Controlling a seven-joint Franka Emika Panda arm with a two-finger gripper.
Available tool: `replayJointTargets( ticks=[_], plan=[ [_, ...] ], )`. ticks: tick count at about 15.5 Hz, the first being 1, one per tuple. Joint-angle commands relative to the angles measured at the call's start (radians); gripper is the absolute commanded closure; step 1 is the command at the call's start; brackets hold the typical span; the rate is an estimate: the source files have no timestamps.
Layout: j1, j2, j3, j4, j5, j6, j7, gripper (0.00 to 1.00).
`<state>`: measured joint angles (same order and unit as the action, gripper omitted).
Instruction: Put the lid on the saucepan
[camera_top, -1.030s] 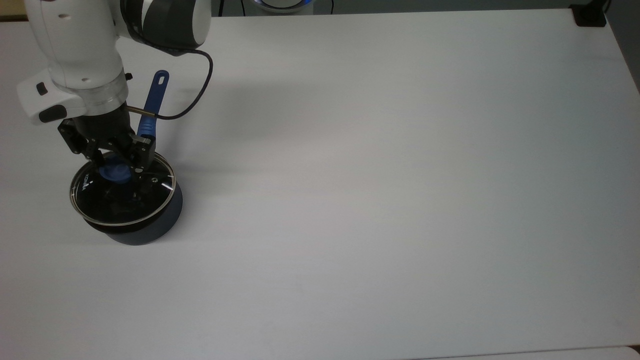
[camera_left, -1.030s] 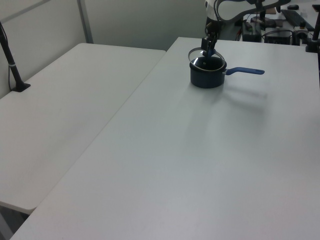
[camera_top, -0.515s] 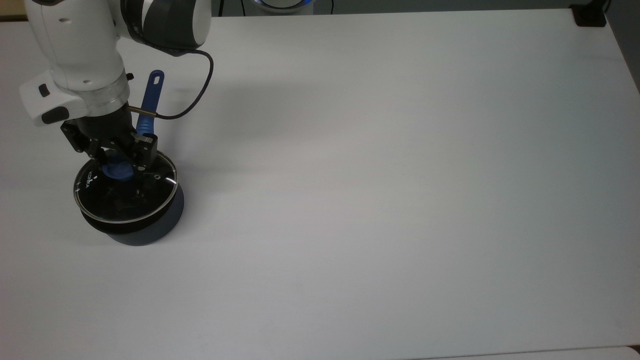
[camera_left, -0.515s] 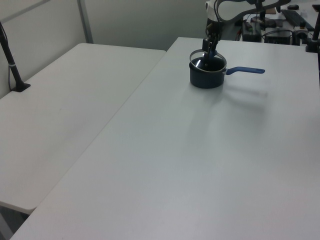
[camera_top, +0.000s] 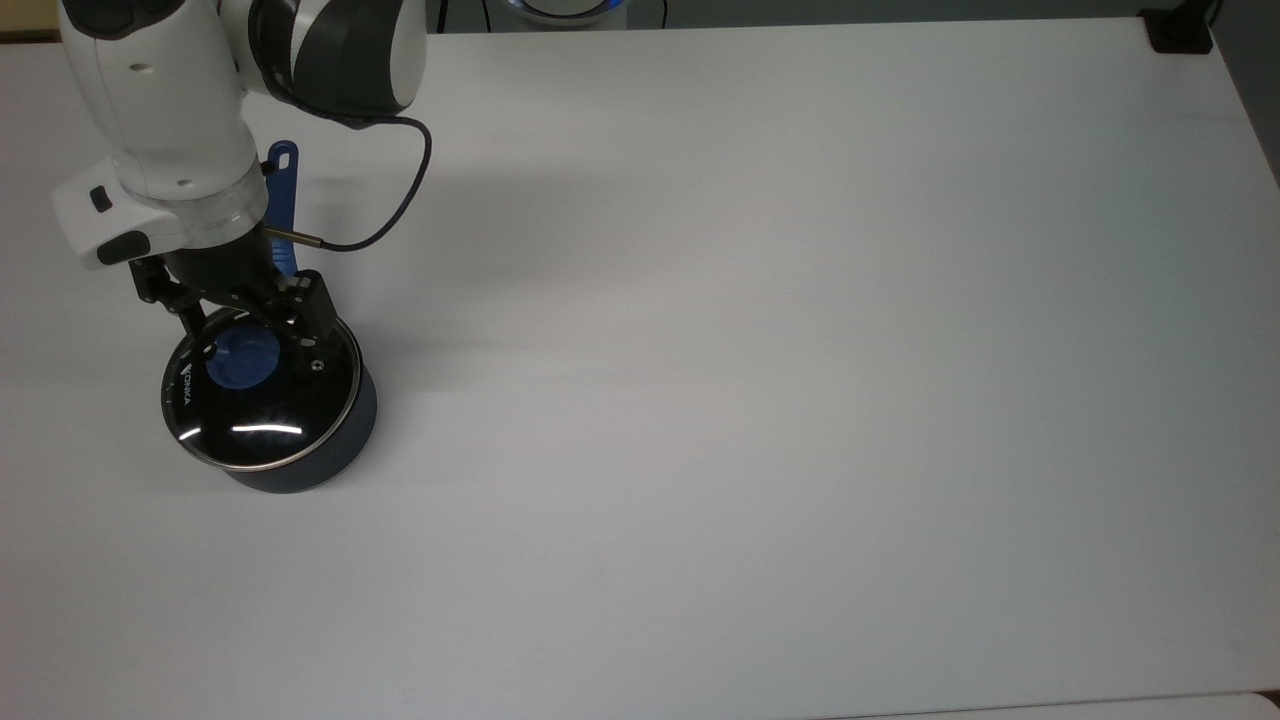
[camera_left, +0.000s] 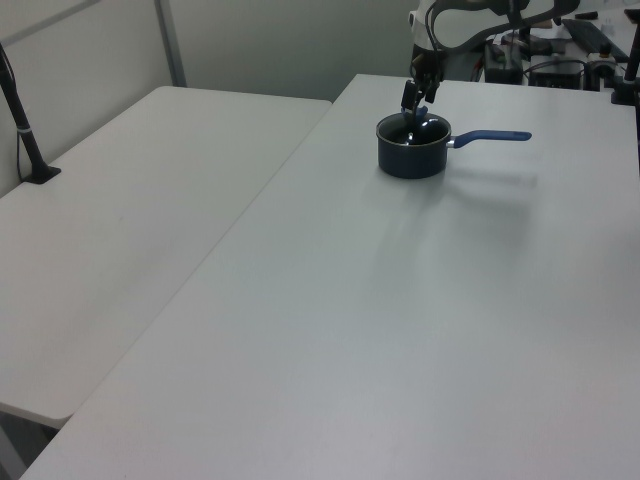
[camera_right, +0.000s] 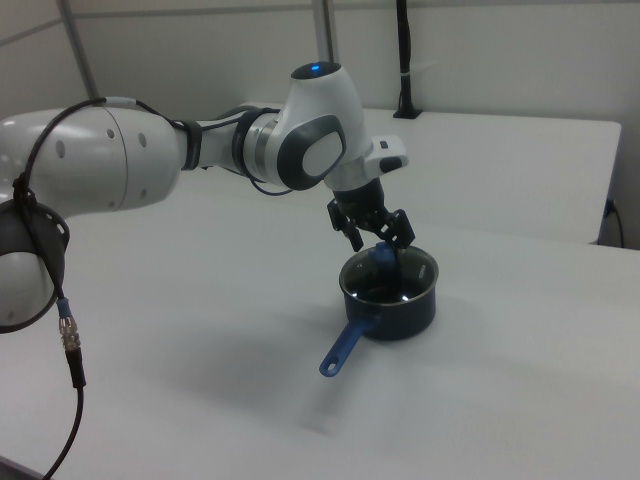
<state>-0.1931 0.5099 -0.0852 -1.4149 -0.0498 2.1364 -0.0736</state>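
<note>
Both my fingers now stand spread to either side of the blue knob (camera_top: 243, 360), no longer pinched on it as they were half a second ago, so my pincer (camera_top: 252, 322) is open and holding nothing. It sits just above the knob, a little toward the handle side. Directly below it the lid (camera_top: 262, 390) lies flat on the saucepan (camera_top: 340, 440), its metal rim following the pan's edge all round in the top view, where a second ago it hung tilted and raised above the black inside. In the right view the pincer (camera_right: 378, 238) hovers close over the knob and the lid (camera_right: 389, 277) looks seated level in the pan's mouth (camera_right: 400, 312). Behind my wrist the blue handle (camera_top: 280, 190) runs away from the pan; it has swung a little from where it pointed a second ago, so the pan seems to have turned slightly while I set the lid down. Beyond that the white table (camera_top: 800, 350) lies bare. I judge the placing done: the lid rests where it belongs, and what remains is to lift my fingers straight up without catching the knob.
</note>
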Motion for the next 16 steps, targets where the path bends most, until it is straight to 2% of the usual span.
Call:
replayJointTargets(
  ticks=[1, 4, 8, 12, 14, 16],
  plan=[
    [0.011, -0.043, 0.004, -0.004, 0.004, -0.026, -0.008, 0.0],
    [0.023, -0.117, 0.015, -0.007, 0.005, -0.148, 0.0, 0.0],
    [0.102, -0.247, 0.019, -0.054, 0.004, -0.289, 0.064, 0.0],
    [0.184, -0.362, 0.018, -0.104, 0.002, -0.443, 0.067, 0.0],
    [0.211, -0.41, 0.018, -0.128, 0.002, -0.487, 0.074, 0.0],
    [0.234, -0.442, 0.018, -0.163, 0.001, -0.487, 0.139, 0.0]
  ],
)
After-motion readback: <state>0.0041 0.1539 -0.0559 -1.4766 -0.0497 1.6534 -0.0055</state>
